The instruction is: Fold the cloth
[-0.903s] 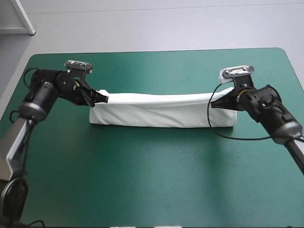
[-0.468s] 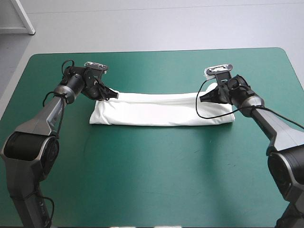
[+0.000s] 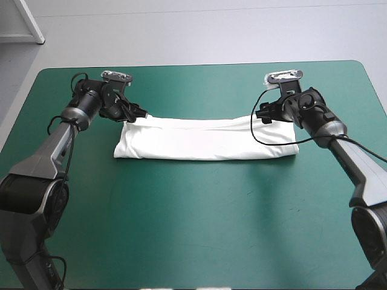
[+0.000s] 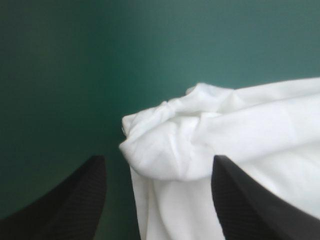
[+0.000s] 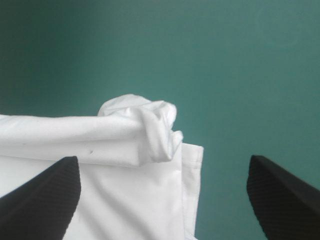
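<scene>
The T-shirt [image 3: 205,140] lies as a long folded band across the middle of the teal-green worktop [image 3: 193,229], parallel to its far edge. We see the left jaws and the right jaws spread, one pair at each far corner of the band, pinching nothing. A bunched corner sits between each pair. We judge the placement deliberate: working from both ends keeps the fold line straight, and spread jaws let the layers rest flat.
</scene>
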{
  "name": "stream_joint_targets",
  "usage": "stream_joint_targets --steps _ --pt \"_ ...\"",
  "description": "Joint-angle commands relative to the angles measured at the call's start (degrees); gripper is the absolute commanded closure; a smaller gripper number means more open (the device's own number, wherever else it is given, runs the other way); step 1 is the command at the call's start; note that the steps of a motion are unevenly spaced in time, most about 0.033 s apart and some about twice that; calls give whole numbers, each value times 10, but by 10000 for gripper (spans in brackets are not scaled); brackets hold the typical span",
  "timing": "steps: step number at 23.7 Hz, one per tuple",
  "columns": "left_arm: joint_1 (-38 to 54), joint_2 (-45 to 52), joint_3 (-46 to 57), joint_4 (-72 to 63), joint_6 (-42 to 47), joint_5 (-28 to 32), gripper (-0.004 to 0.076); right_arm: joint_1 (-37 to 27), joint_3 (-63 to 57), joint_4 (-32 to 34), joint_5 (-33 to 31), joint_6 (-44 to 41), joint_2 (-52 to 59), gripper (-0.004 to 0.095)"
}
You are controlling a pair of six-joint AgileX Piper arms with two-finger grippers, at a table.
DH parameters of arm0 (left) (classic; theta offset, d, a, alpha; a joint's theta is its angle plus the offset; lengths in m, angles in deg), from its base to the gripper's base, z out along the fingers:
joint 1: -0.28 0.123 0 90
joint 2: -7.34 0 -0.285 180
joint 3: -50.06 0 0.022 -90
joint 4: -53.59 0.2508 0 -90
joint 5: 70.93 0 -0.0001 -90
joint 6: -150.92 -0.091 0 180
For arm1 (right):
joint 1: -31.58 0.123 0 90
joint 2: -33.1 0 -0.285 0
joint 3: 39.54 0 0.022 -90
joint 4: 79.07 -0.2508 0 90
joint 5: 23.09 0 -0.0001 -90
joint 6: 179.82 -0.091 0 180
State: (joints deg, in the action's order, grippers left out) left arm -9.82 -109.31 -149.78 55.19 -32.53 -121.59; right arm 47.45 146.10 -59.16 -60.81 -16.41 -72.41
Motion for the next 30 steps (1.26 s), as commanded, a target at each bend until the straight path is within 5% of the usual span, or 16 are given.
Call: stream_joint_targets --steps 1,5,12,20,30 --pt "0 78 -30 -39 9 -6 281 -5 21 19 -7 -1 74 48" --pt "-7 96 -30 -117 -3 -28 392 -14 21 -4 -63 15 97 54" --pt "-91 78 -18 -151 -45 -21 734 -81 -16 -139 -106 100 102 54" --pt "-174 -32 -8 -159 -37 28 734 -156 -76 -298 -87 219 96 54" --pt "-198 -92 -8 -157 -21 29 734 -159 -71 -344 -22 256 -11 110"
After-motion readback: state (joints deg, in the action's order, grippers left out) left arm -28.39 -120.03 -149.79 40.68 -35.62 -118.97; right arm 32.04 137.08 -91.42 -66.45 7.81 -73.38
